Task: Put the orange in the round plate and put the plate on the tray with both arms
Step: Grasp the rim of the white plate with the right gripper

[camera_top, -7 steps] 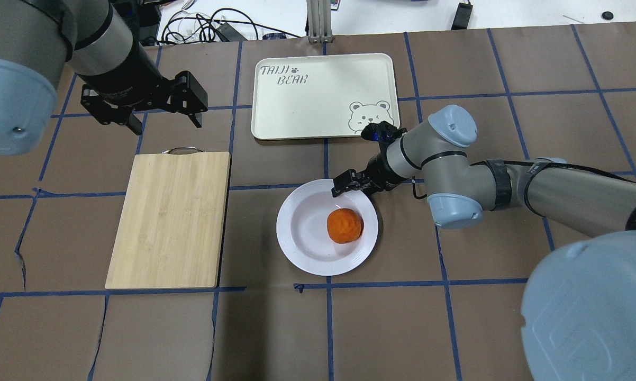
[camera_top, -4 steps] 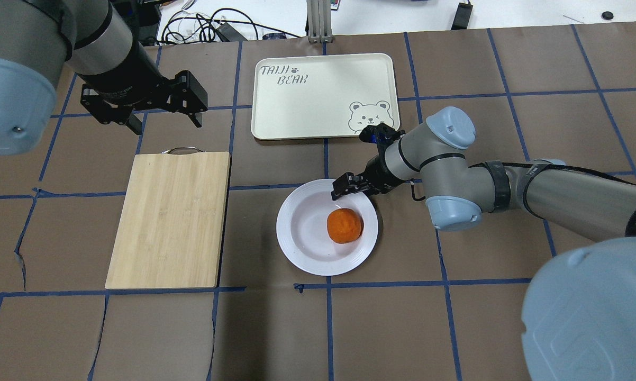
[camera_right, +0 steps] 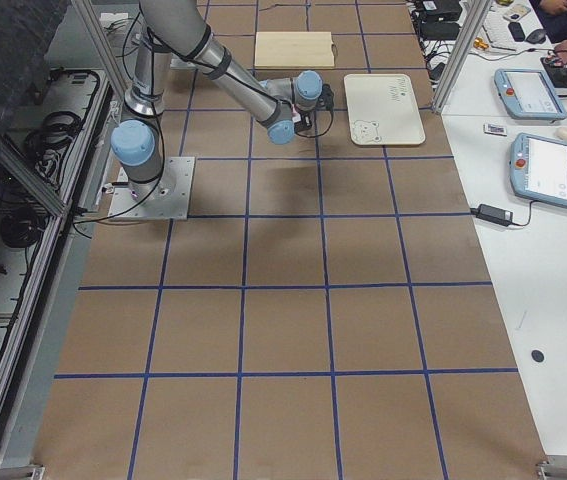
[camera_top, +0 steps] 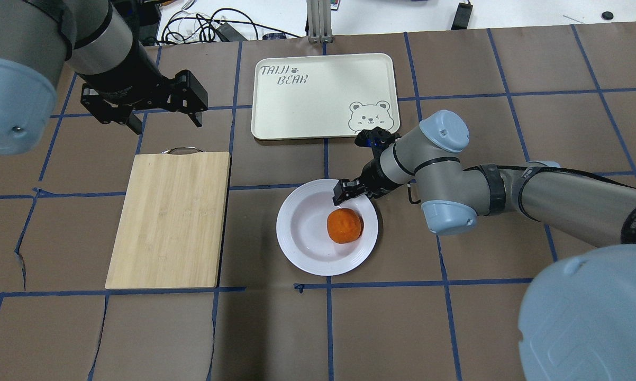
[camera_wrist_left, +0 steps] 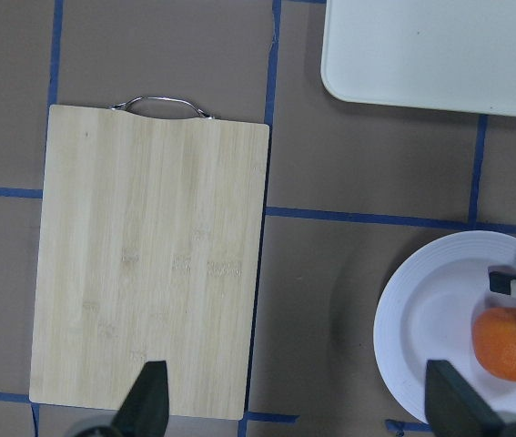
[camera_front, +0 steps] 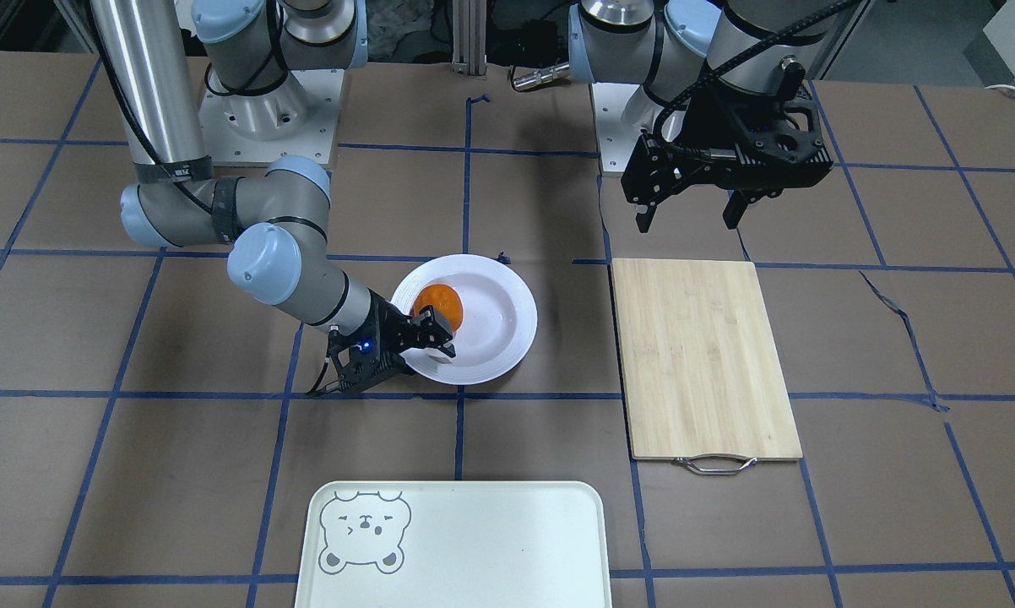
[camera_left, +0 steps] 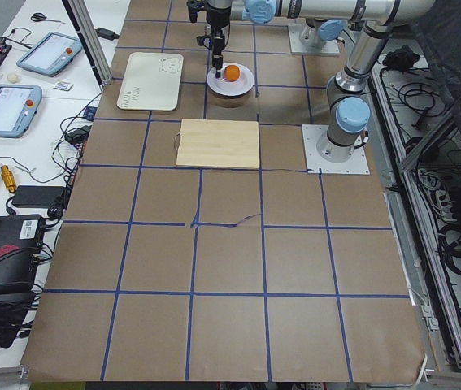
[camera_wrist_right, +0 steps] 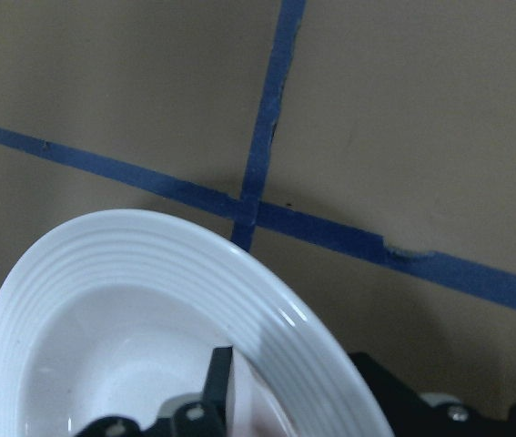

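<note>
The orange [camera_top: 344,226] lies right of centre in the white round plate [camera_top: 302,233], which rests flat on the table. My right gripper [camera_top: 342,191] is at the plate's far rim, close to the orange. In the right wrist view one finger is inside the plate [camera_wrist_right: 103,291] and the other is under the rim, still closing on it. The cream tray [camera_top: 318,95] with the bear face lies beyond the plate, holding nothing. My left gripper [camera_top: 167,127] hangs open and holds nothing, high above the table near the cutting board's end away from its handle.
A wooden cutting board [camera_top: 170,219] with a metal handle lies left of the plate. Cables and an aluminium post sit past the table's far edge. Blue tape lines cross the brown table cover.
The right arm's wrist has shifted slightly left and down at the plate's rim, and its fingers look drawn closer together. The plate, the orange and the left arm have not moved.
</note>
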Robot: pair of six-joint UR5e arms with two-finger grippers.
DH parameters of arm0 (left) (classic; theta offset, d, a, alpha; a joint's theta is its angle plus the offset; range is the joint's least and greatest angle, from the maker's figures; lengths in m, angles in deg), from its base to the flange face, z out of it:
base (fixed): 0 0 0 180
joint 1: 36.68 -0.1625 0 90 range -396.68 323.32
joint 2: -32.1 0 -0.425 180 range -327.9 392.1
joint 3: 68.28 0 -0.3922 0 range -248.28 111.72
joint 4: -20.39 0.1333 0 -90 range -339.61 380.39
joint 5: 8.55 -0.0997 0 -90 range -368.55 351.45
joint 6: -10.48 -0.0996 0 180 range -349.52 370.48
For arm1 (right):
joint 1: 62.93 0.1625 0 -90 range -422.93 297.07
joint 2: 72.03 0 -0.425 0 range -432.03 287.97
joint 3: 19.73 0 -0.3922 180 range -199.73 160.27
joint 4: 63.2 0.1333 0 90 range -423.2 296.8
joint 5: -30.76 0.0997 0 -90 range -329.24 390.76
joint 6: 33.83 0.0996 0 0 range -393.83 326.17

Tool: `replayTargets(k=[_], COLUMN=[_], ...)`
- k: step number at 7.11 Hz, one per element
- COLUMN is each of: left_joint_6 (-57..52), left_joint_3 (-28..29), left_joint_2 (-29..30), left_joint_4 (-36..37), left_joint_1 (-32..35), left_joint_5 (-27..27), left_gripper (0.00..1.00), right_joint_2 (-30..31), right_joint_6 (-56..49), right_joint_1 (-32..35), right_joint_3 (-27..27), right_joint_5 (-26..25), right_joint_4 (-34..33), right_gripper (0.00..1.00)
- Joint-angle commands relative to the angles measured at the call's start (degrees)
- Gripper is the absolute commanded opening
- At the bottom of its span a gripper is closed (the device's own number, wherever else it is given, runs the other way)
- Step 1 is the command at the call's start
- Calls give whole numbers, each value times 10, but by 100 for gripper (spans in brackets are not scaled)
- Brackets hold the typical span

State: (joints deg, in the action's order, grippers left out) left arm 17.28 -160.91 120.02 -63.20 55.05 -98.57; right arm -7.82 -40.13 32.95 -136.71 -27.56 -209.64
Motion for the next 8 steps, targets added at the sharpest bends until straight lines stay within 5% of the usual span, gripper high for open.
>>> replayTargets(k=[1, 8], left_joint_6=[0, 0], left_joint_3=[0, -1], left_joint_2=[0, 0], left_joint_4=[-1, -1], left_joint_1=[-1, -2], left_joint_5=[0, 0], left_gripper=[100, 100], right_joint_2=[0, 44], right_joint_6=[0, -5], right_joint_1=[4, -5], right_joint_3=[0, 10], right_joint_5=[0, 11], right_joint_4=[-1, -51], right_gripper=[2, 0])
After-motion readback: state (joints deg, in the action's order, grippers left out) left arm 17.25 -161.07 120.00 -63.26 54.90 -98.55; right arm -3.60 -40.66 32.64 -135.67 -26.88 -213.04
